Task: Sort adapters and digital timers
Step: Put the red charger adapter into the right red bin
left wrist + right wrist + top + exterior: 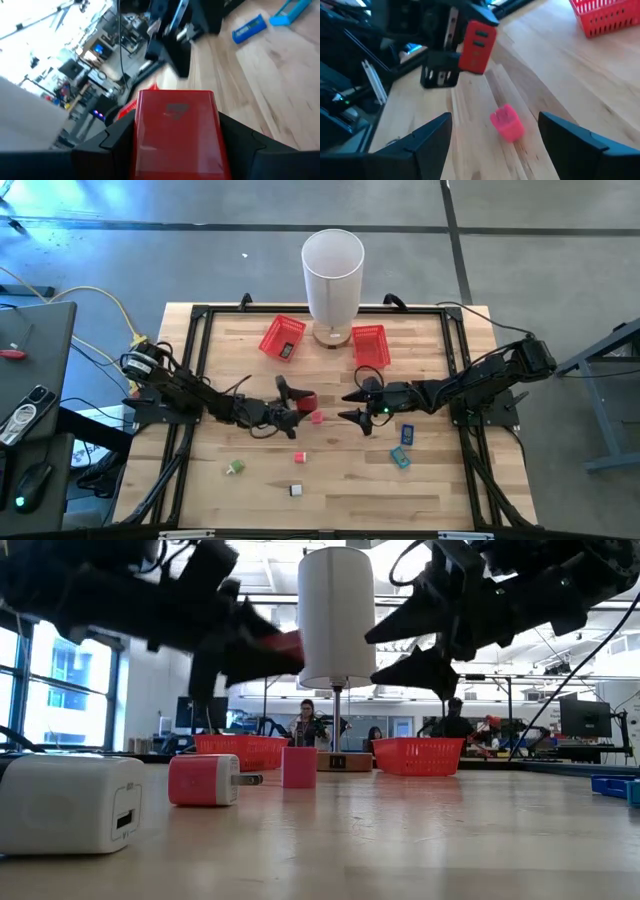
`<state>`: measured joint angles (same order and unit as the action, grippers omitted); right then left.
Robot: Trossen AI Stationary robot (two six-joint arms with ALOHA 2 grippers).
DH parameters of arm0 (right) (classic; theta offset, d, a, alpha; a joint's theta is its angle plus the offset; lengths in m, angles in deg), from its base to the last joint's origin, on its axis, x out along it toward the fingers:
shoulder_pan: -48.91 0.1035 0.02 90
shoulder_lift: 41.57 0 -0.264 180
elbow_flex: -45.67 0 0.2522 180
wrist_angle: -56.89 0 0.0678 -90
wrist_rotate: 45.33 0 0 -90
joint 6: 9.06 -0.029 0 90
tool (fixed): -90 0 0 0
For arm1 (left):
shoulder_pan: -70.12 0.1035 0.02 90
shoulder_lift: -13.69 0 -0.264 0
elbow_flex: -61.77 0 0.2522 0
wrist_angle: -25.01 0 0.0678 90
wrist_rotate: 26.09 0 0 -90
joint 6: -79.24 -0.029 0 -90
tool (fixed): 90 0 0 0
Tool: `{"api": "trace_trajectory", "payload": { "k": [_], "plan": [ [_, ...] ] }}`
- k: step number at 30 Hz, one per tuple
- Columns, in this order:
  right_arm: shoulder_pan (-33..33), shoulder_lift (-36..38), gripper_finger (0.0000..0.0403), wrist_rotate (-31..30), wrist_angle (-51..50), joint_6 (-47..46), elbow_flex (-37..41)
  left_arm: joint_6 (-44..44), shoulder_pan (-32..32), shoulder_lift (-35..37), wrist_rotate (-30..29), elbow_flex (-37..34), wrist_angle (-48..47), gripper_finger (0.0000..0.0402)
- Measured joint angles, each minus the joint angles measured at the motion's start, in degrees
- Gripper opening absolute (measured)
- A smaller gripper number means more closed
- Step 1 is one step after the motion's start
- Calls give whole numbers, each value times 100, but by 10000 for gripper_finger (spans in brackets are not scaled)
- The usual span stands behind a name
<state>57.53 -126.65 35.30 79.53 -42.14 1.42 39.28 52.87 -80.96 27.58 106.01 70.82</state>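
On the left part of the wooden table [330,500] lies a small green and beige adapter [236,468], alone near the front. A little to the right of it are a small pink adapter [300,457] and, nearer the front edge, a small white cube-shaped adapter [296,490].

The left gripper [296,402] is stretched toward the middle of the table and is raised above the wood. Its two dark fingers are clamped on a red rectangular plastic adapter [175,132], which fills the space between them in the left wrist view. Just beside this gripper, on the table, lies a small pink plug adapter [317,418]; it is apart from both grippers, and the right wrist view shows it below the held red adapter.

At the back of the table stand two red plastic mesh baskets: the left red basket [282,337], with a small dark thing inside, and the right red basket [370,346]. Between them stands a tall white cylinder-shaped lamp shade [333,272] on a base.

The right gripper [358,406] hovers near the middle, facing the left one, with its fingers spread apart and nothing between them. To the right, near this arm, lie a blue flat timer [407,435] and a light blue timer [400,458].
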Motion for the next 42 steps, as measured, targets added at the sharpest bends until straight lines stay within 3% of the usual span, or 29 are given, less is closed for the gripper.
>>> {"api": "trace_trajectory", "payload": {
  "k": [7, 16, 24, 38, 42],
  "plan": [
    [-2, 0, 286, -561, 418, -32, 1, -227, 83, 0, -1, 548, -431, 203],
    [-2, 0, 286, -552, 669, -1, 0, 76, 283, -233, 156, 1002, -707, 203],
    [-2, 0, 286, -556, 711, 76, 1, -495, 291, -820, 168, 1461, -672, 203],
    [0, 0, 286, -687, 547, 150, -1, -341, 293, -866, 207, 1688, -618, 203],
    [1, 0, 286, -666, 565, 172, 1, -237, 336, -866, 540, 1697, -617, 203]
  ]
}}
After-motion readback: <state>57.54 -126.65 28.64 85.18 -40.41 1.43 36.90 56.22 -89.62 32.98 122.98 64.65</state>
